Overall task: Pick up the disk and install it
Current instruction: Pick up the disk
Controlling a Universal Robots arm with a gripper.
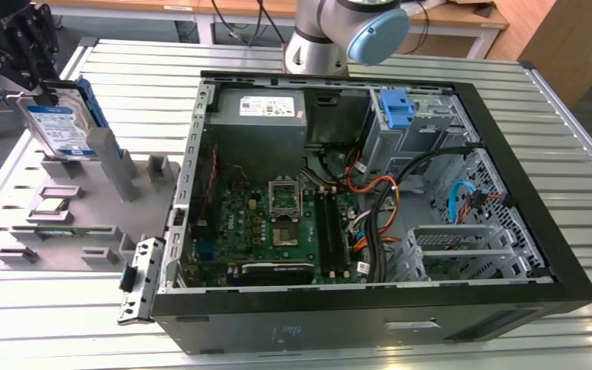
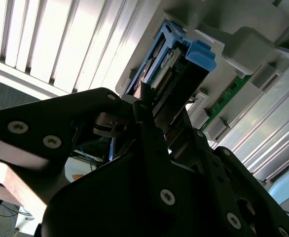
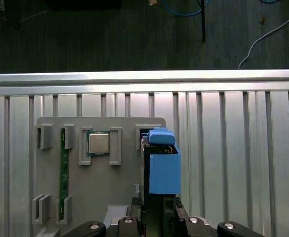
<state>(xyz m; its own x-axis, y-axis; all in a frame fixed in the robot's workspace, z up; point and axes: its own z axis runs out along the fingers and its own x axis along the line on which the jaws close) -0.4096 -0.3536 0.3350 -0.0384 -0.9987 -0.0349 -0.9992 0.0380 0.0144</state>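
Silver metal framed in blue plastic, the disk (image 1: 59,127) stands upright on edge at the upper left of the exterior view, above the far corner of the grey tray (image 1: 101,223). The black pincer (image 1: 41,92) is clamped on its top edge, and in the second wrist view the fingers (image 2: 149,143) press its two faces. I cannot tell whether its lower edge touches the tray's posts. Bare slatted worktop (image 1: 563,100) surrounds the tray. The open computer case (image 1: 543,254) sits just beside the tray on the exterior view's right.

In the second wrist view the gripper (image 2: 162,111) hides from you the nearer end of the disk (image 2: 181,79). Above the disk, the exterior view's edge cuts the gripper off.
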